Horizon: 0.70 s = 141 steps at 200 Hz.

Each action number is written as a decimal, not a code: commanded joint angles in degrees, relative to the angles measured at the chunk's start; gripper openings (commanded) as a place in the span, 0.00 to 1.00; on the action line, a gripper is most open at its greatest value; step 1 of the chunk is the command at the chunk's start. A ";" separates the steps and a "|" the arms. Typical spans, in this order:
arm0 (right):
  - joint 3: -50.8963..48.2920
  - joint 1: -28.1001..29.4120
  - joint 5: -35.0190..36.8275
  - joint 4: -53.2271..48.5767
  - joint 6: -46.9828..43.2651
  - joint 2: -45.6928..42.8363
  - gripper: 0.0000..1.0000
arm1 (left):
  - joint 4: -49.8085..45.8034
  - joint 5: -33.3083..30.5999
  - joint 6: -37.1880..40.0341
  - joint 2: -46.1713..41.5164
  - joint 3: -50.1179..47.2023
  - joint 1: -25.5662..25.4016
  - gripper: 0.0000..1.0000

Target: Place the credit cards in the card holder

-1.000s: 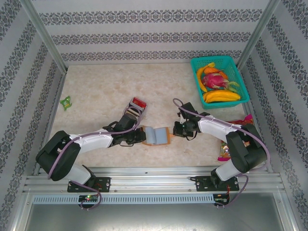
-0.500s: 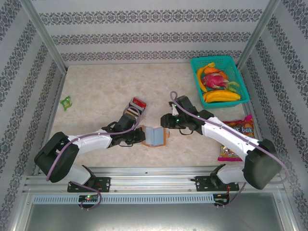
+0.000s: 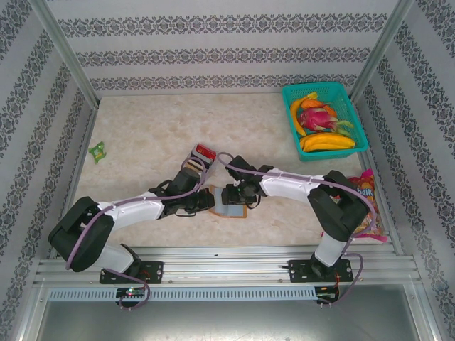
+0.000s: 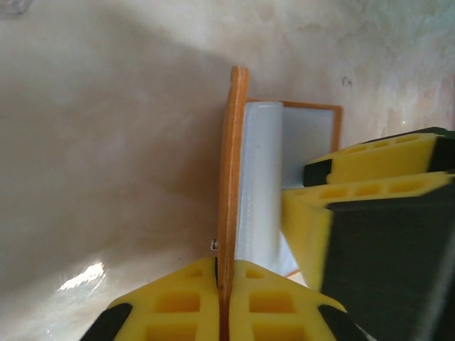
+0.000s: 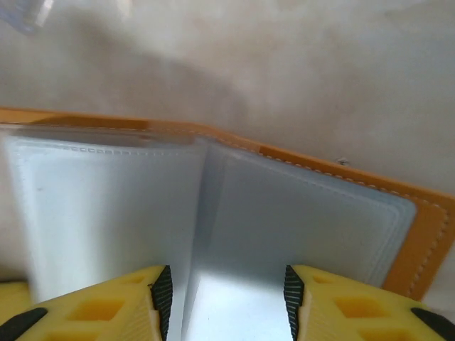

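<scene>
Card holder point(image 3: 231, 211) lies open on the table point(image 3: 142, 128), near-centre, between the two arms.

Left gripper point(image 4: 224, 302) is pinched tight on the near edge of the orange cover point(image 4: 232, 142) and holds that flap upright. This likely serves to stop the holder folding shut and to expose the slots.

Right gripper point(image 5: 224, 305) comes in from the right. Its jaws are partly apart and hold nothing, straddling the fold of the grey sleeves point(image 5: 298, 213). It appears to be pressing or spreading the pages flat.

Credit cards point(image 3: 204, 150), a red one on top, rest at the small clear box point(image 3: 193, 165), just beyond the left gripper and apart from the holder. No card can be seen in the sleeves, so loading looks not yet begun.
</scene>
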 commanded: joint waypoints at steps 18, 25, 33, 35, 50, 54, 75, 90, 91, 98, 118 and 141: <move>2.61 2.09 6.11 -5.98 -1.31 3.09 0.54 | -4.99 -9.20 -1.88 -9.81 -4.14 0.36 0.45; 3.37 2.67 7.37 -7.66 -1.38 3.79 0.57 | -6.48 -11.38 -1.96 -12.53 -4.90 0.40 0.47; 4.30 3.43 8.58 -9.20 -1.74 4.59 0.60 | -9.35 -14.95 -2.54 -16.16 -5.58 0.43 0.53; 4.59 3.59 8.75 -9.49 -1.90 4.80 0.61 | -10.05 -15.89 -2.72 -17.04 -5.75 0.38 0.54; 6.63 5.13 10.39 -12.03 -2.44 6.89 0.66 | -15.05 -22.76 -4.31 -24.39 -7.47 0.54 0.62; 7.30 5.52 10.66 -12.67 -2.57 7.61 0.67 | -16.91 -24.42 -4.92 -26.05 -7.96 0.68 0.64; 11.08 7.55 10.98 -16.20 -2.71 11.46 0.73 | -22.80 -29.52 -6.38 -36.02 -10.36 2.74 0.70; 13.99 8.84 11.16 -18.83 -2.28 14.36 0.76 | -24.25 -29.17 -6.43 -41.48 -12.24 5.39 0.72; 14.17 8.93 11.23 -19.03 -2.26 14.53 0.77 | -24.31 -29.07 -6.41 -41.75 -12.35 5.69 0.72; 15.38 9.48 11.91 -20.32 -1.91 15.85 0.79 | -24.60 -28.04 -6.47 -43.58 -13.12 7.27 0.72; 18.31 10.48 13.51 -23.70 -0.69 19.45 0.83 | -24.21 -23.29 -6.04 -46.19 -15.08 12.11 0.72; 19.34 10.62 13.86 -24.86 0.40 21.31 0.83 | -21.79 -19.20 -4.81 -45.24 -16.07 15.08 0.72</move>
